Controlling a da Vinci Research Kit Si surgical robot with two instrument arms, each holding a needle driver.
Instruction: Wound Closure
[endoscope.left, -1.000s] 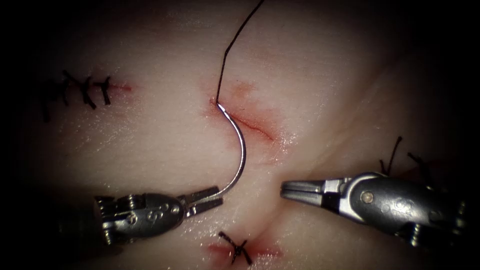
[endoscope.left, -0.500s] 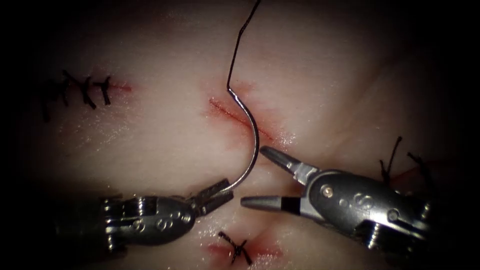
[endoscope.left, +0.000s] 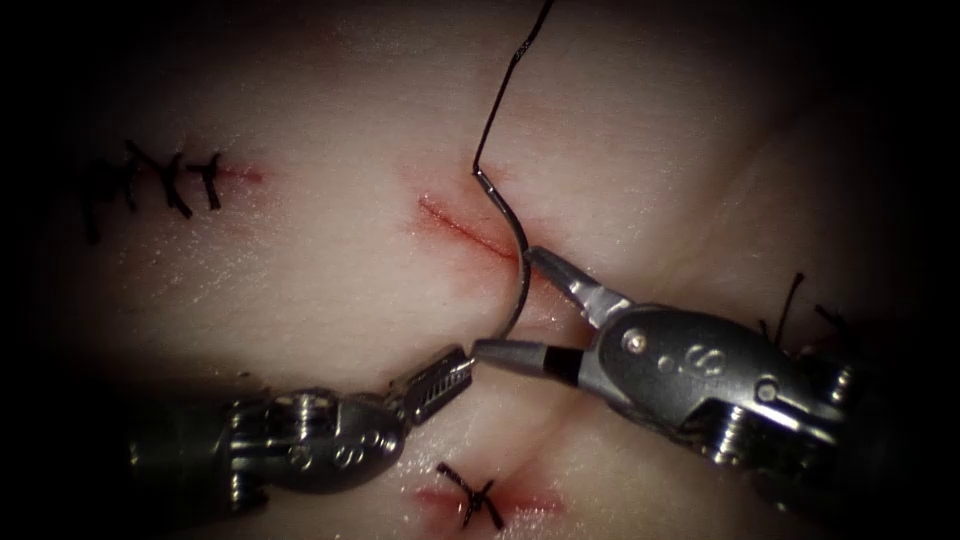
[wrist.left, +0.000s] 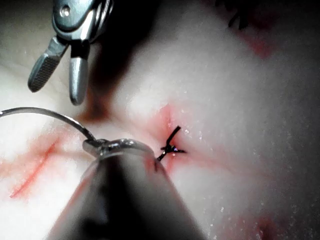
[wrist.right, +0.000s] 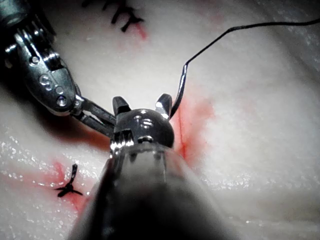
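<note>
My left tool (endoscope.left: 455, 368) comes in from the lower left, jaws shut on the curved needle (endoscope.left: 524, 270) close to its pointed end. The needle arches up over the right end of the cut (endoscope.left: 460, 228), clear of the tissue (endoscope.left: 300, 280). Its blunt end carries the black thread (endoscope.left: 497, 100), which runs up out of view. My right tool (endoscope.left: 505, 303) stands open, one jaw on each side of the needle's middle, holding nothing. In the left wrist view the left tool (wrist.left: 102, 146) grips the needle (wrist.left: 45, 111). The right wrist view shows the right tool (wrist.right: 142, 104) open beside the needle (wrist.right: 177, 95).
A row of dark finished stitches (endoscope.left: 165, 180) lies at the far left. One knotted stitch (endoscope.left: 475, 498) sits on a red patch below the tools. Cut ends of thread (endoscope.left: 785, 305) stick up behind the right tool's wrist. Red fluid tints the tissue around the cut.
The right tool opened its jaws and moved up and left until they straddled the needle. The left tool carried the needle to the right, off the cut's left end.
</note>
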